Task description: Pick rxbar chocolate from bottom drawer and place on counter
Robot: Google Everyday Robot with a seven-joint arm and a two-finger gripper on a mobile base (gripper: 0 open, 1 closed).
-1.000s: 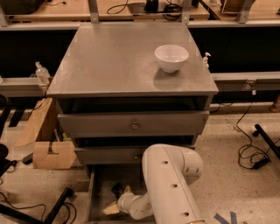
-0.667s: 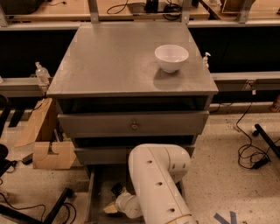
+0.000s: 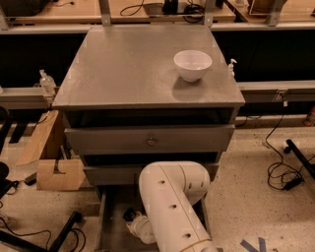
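Note:
The bottom drawer is pulled out below the two upper drawers, and its grey floor shows to the left of my arm. My white arm reaches down into it. The gripper is low inside the drawer, left of the arm, with a small dark part showing at its end. The rxbar chocolate is hidden or out of view. I see nothing that I can name as the bar in the drawer. The counter is the flat grey top of the cabinet.
A white bowl stands on the counter's right rear part. Cardboard pieces lie on the floor left of the cabinet. Cables run on the floor at the right. Wooden benches stand behind.
My arm has shifted to the left over the open drawer. The gripper end has moved down and back from the drawer's front left, where its pale tip showed before.

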